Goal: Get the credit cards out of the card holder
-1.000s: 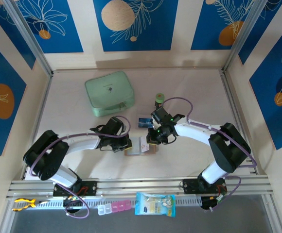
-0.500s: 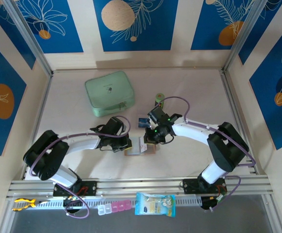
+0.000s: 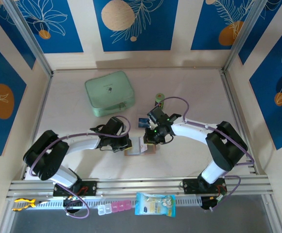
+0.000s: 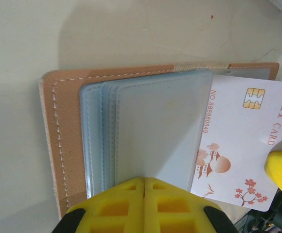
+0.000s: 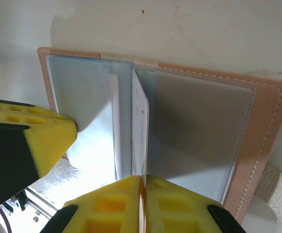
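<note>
Status: task partly done, in my judgement; one dark card (image 3: 143, 122) lies on the counter (image 3: 194, 92) just beyond the card holder (image 4: 65, 145), which lies open and flat between both arms; a white card (image 4: 238, 141) sits partway out of its plastic pocket (image 4: 150, 131). My right claw (image 5: 141, 182) is around that card's edge, not yet closed; my left claw (image 4: 143, 187) is fully closed, apparently nipping the pocket edges to steady the card holder. Remaining: draw the white card clear.
</note>
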Motion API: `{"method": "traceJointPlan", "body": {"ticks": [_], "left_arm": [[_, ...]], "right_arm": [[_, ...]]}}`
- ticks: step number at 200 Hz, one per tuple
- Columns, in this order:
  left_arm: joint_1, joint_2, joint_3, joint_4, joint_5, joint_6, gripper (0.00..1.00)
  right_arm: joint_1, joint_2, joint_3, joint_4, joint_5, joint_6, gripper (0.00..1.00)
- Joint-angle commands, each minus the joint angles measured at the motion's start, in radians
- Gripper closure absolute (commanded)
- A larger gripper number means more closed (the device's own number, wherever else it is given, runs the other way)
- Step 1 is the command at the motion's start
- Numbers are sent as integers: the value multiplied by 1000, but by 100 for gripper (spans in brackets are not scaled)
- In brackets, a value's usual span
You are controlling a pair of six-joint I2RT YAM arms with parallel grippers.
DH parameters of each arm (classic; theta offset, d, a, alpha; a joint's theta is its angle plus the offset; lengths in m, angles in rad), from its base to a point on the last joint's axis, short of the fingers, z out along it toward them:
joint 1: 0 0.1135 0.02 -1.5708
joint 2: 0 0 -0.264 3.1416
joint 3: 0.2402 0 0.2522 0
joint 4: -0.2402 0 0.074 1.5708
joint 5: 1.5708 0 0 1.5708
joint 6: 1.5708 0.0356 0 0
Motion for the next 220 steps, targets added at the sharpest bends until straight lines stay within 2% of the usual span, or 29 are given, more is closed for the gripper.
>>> {"method": "traceJointPlan", "body": {"ticks": [1, 57, 144, 181, 220], "left_arm": [[-5, 18, -1, -54, -22, 13, 99], [-5, 13, -3, -49, -20, 14, 99], [-4, -1, -7, -59, -21, 20, 99], [-5, -16, -16, -53, -30, 16, 99], [-5, -12, 9, -54, -28, 33, 98]], "right_arm": [[7, 13, 22, -8, 5, 16, 89], [7, 4, 22, -15, 11, 19, 93], [-9, -106, 61, -113, 62, -36, 99], [-48, -138, 105, -172, 77, -168, 100], [-79, -154, 152, -227, 71, -464, 100]]}}
